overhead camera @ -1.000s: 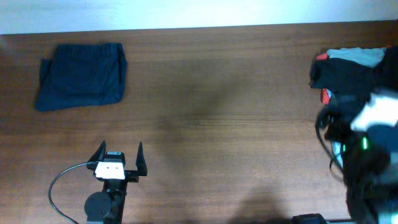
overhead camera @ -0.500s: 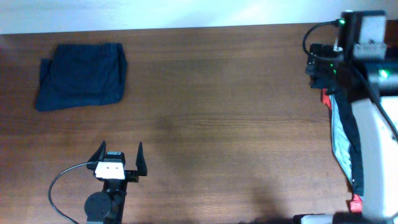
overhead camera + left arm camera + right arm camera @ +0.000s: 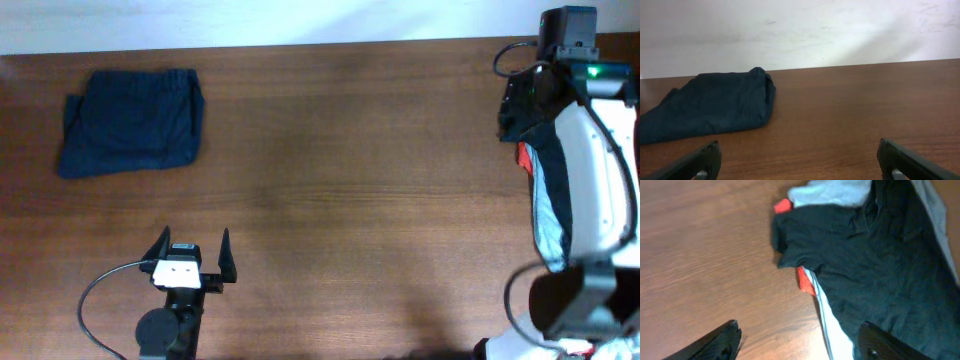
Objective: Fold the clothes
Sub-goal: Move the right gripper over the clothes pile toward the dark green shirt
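A pile of clothes lies at the table's right edge: a black T-shirt (image 3: 875,265) on top, red fabric (image 3: 805,280) and light grey-blue fabric (image 3: 832,192) showing under it. In the overhead view the pile (image 3: 545,215) is mostly covered by my right arm. My right gripper (image 3: 797,345) is open and empty, hovering over the pile's left edge, and it shows in the overhead view (image 3: 522,95). A folded navy garment (image 3: 130,120) lies far left, also in the left wrist view (image 3: 710,105). My left gripper (image 3: 190,255) is open and empty, apart from it (image 3: 800,165).
The brown wooden table (image 3: 350,180) ends at a white wall (image 3: 800,30) behind the navy garment. The left arm's cable (image 3: 95,290) loops at the front left. The right arm's white body (image 3: 595,160) lies along the right edge.
My right arm has swung from the near right up to the far right corner, over the pile. The left arm and the navy garment have not moved.
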